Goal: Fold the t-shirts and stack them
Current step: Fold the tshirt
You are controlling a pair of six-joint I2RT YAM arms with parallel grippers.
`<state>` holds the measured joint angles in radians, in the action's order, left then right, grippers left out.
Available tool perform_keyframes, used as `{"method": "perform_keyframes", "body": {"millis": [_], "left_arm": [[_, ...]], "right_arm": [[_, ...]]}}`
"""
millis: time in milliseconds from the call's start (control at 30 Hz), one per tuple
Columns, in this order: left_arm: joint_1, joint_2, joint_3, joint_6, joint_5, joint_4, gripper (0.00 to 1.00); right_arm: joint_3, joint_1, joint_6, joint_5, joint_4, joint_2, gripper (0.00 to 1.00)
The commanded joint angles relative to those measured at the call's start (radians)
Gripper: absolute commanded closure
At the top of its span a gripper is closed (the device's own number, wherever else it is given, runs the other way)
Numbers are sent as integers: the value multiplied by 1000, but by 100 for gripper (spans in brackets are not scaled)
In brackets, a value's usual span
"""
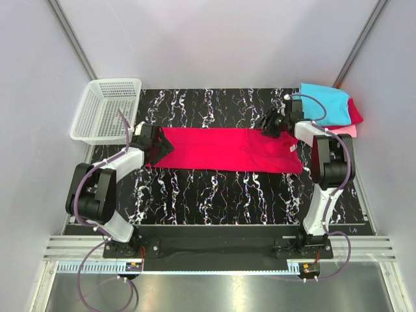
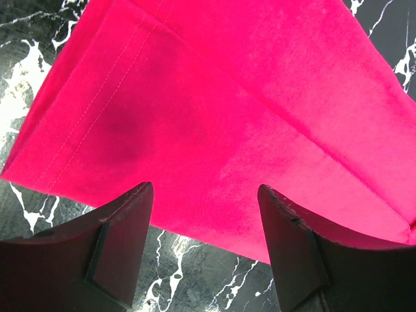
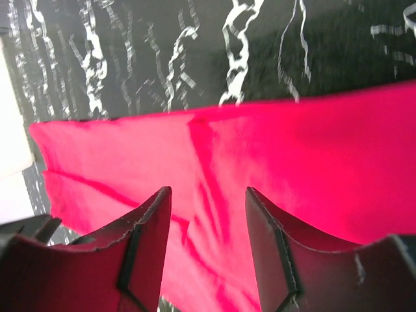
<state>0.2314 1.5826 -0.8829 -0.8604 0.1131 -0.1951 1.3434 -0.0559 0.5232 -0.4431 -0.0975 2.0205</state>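
Note:
A bright crimson-red t-shirt (image 1: 227, 149) lies folded into a long strip across the middle of the black marbled table (image 1: 214, 195). My left gripper (image 1: 161, 145) sits at the strip's left end, open. In the left wrist view its jaws (image 2: 205, 192) stand wide apart just above the hem of the red cloth (image 2: 227, 97), holding nothing. My right gripper (image 1: 269, 126) hovers at the strip's far right corner, open. In the right wrist view it (image 3: 208, 192) is above wrinkled red cloth (image 3: 312, 162), with nothing pinched. A stack of cyan (image 1: 325, 103), dark red (image 1: 355, 114) and pink (image 1: 344, 130) t-shirts lies at the back right.
A white plastic mesh basket (image 1: 107, 110) stands at the back left corner, just behind my left gripper. Grey walls close in the table on three sides. Both arm bases (image 1: 221, 247) sit along the near edge.

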Motion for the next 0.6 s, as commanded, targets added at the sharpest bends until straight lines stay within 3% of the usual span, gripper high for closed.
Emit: {"method": "perform_keyframes", "body": {"millis": [0,267,400,567], "left_arm": [[2,-12,-65,56,14,25,30],[3,232,-367,155,12,-183,31],[6,353,-575,188,74,-300,31],[8,438,-683,212,118,-398,31]], "right_arm": [[-50,5,-20,7,18,-182,44],[-234,-7,-57,84,-143,-347,44],[-271,-24,-78,153,-215,-336,44],[-308,-35,-68,225,-235,-313,45]]}}
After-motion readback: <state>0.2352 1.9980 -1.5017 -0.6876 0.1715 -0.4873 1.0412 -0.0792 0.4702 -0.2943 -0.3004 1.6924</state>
